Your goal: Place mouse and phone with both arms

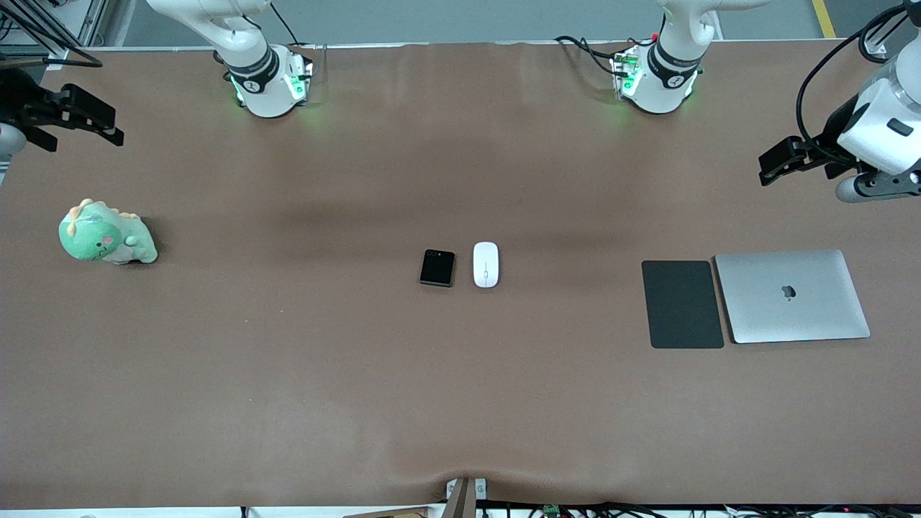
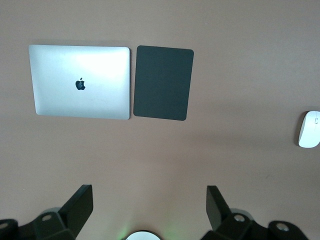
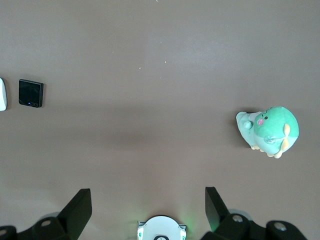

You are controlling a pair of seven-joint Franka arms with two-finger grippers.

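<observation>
The white oval mouse [image 1: 486, 264] and the glossy black folded phone [image 1: 437, 267] lie side by side at the table's middle, the phone toward the right arm's end. The mouse shows at the edge of the left wrist view [image 2: 309, 129]. The phone shows in the right wrist view [image 3: 31, 93], with a sliver of the mouse [image 3: 2, 94] beside it. My left gripper [image 1: 783, 162] hangs open and empty, high over the left arm's end of the table [image 2: 150, 205]. My right gripper [image 1: 90, 119] hangs open and empty, high over the right arm's end [image 3: 148, 207].
A closed silver laptop [image 1: 791, 296] and a matte dark-grey pad [image 1: 682, 304] lie side by side toward the left arm's end; both show in the left wrist view [image 2: 80, 82] [image 2: 163, 82]. A green plush dinosaur [image 1: 106, 234] sits toward the right arm's end [image 3: 270, 130].
</observation>
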